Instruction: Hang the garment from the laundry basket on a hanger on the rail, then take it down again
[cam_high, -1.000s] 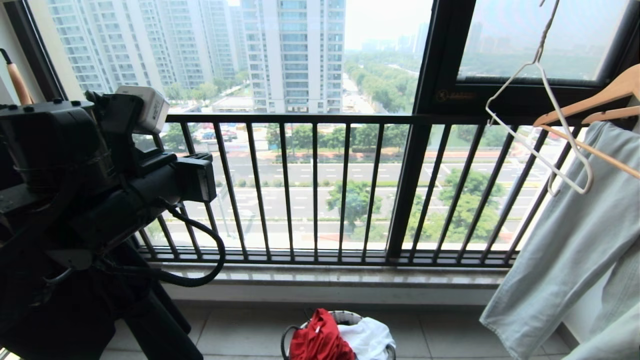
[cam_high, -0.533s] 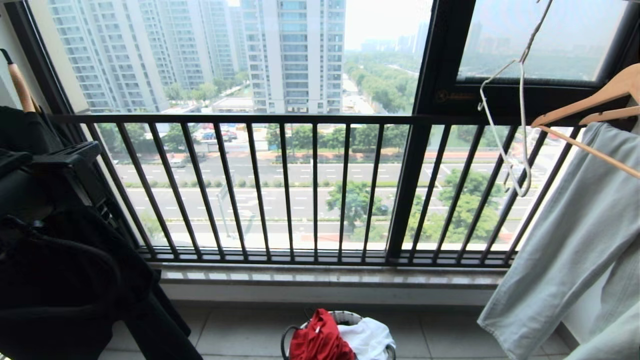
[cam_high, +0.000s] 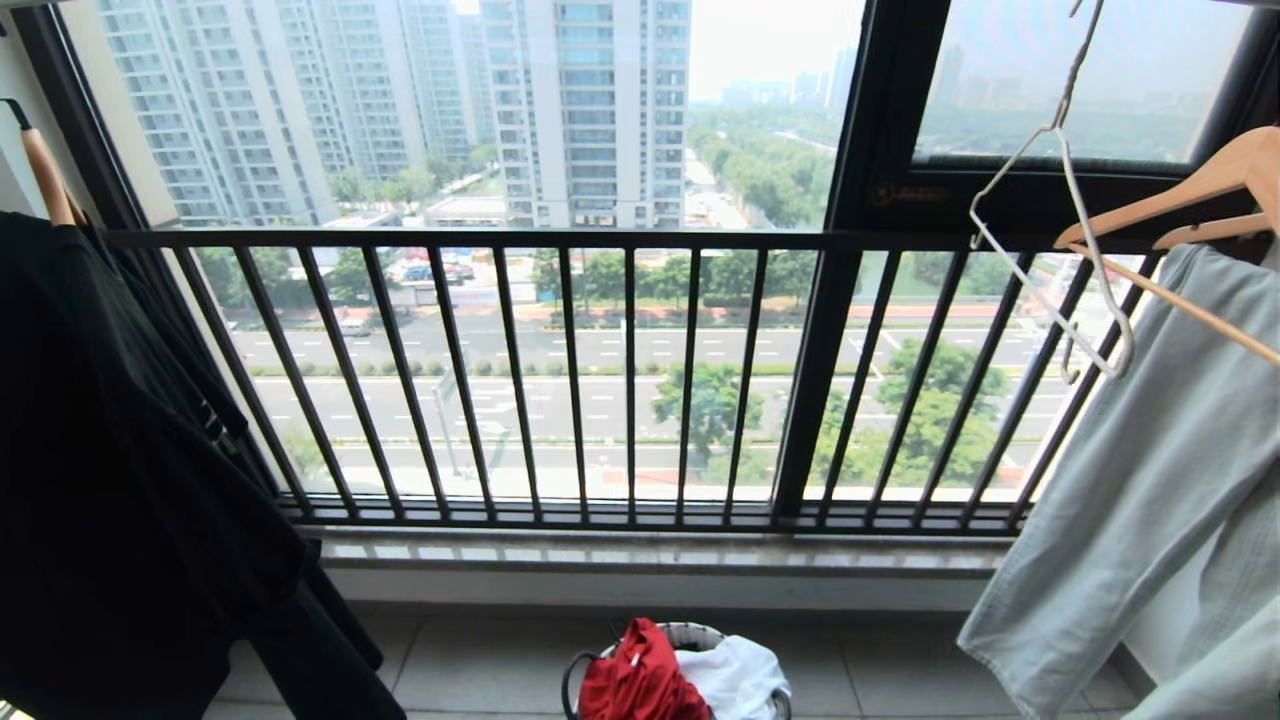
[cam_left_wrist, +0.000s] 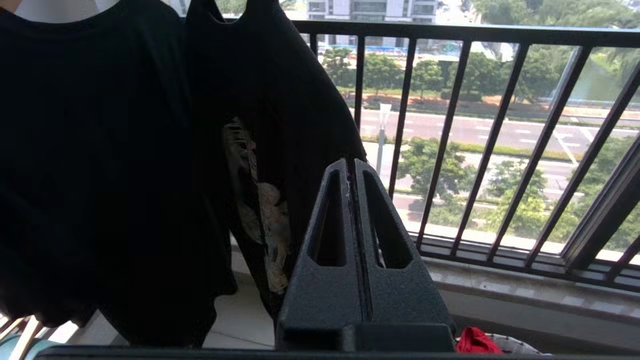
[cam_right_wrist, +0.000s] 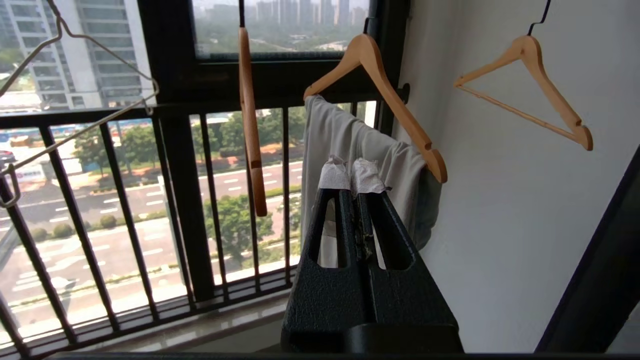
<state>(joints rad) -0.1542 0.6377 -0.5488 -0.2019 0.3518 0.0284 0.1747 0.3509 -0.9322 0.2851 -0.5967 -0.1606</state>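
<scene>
Hands: left hand and right hand both closed, empty; several hangers.

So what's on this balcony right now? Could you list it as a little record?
Garment: red T-shirt, bunched in the basket
Basket: small round woven laundry basket, on the floor by the window
Hanger: thin white wire hanger, hanging empty at upper right
Neighbours: pale grey-green trousers on a light wooden hanger; black T-shirt at left
Left tool: shut, empty
Right tool: shut, empty
</scene>
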